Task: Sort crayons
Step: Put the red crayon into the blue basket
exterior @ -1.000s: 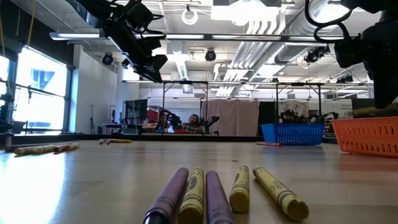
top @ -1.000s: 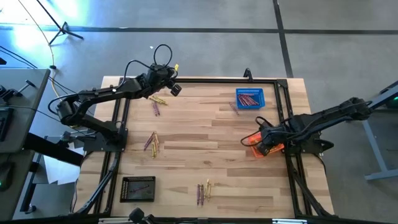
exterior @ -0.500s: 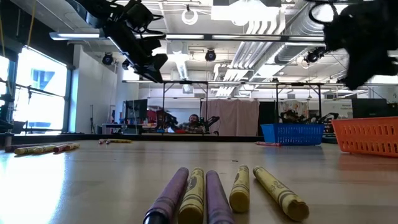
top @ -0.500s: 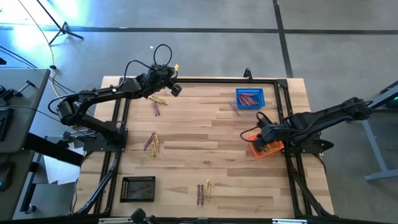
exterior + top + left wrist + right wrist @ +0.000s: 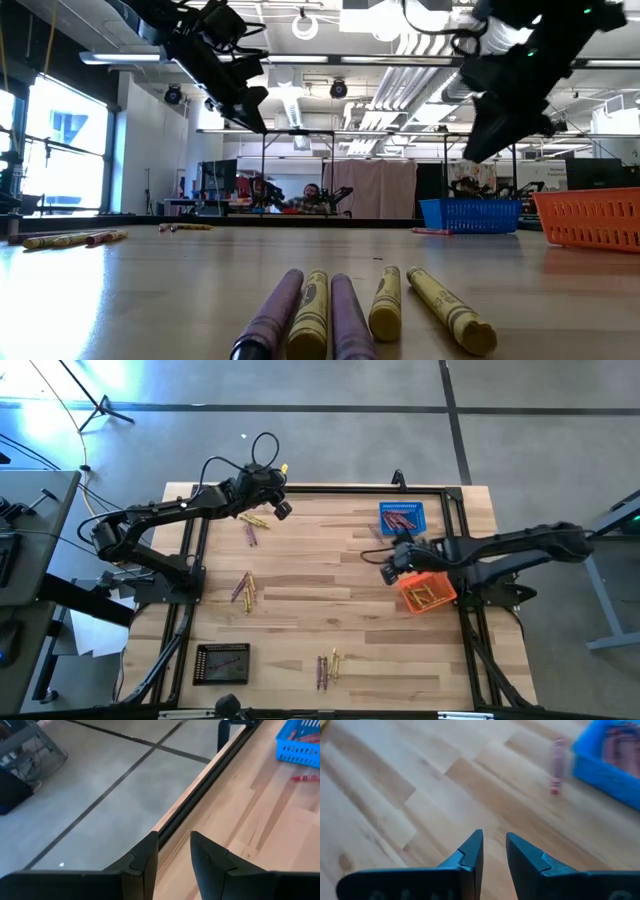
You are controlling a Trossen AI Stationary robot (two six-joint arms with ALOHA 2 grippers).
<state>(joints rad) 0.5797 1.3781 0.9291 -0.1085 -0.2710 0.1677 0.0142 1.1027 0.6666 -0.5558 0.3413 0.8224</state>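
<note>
Up close, in the low view, we see five crayons point(image 5: 350, 315) lying side by side near the camera, two purple and three yellow, with paper wrappers. From above, the same cluster point(image 5: 327, 666) is only a few thin sticks near the table's front edge, and more loose groups show: one at mid-left point(image 5: 244, 589), one under the left arm point(image 5: 250, 528). Only the high view lets us look into all the baskets: red crayons in the blue basket point(image 5: 401, 517), yellow ones in the orange basket point(image 5: 427, 591), one in the black basket point(image 5: 221, 663). A single red crayon point(image 5: 557, 765) lies just beside the blue basket in the right wrist view. Our right gripper point(image 5: 493, 851) hovers over bare wood between the blue and orange baskets, fingers a narrow gap apart, holding nothing. Our left gripper point(image 5: 174, 854) hangs over the table's far edge, fingers slightly parted, empty.
</note>
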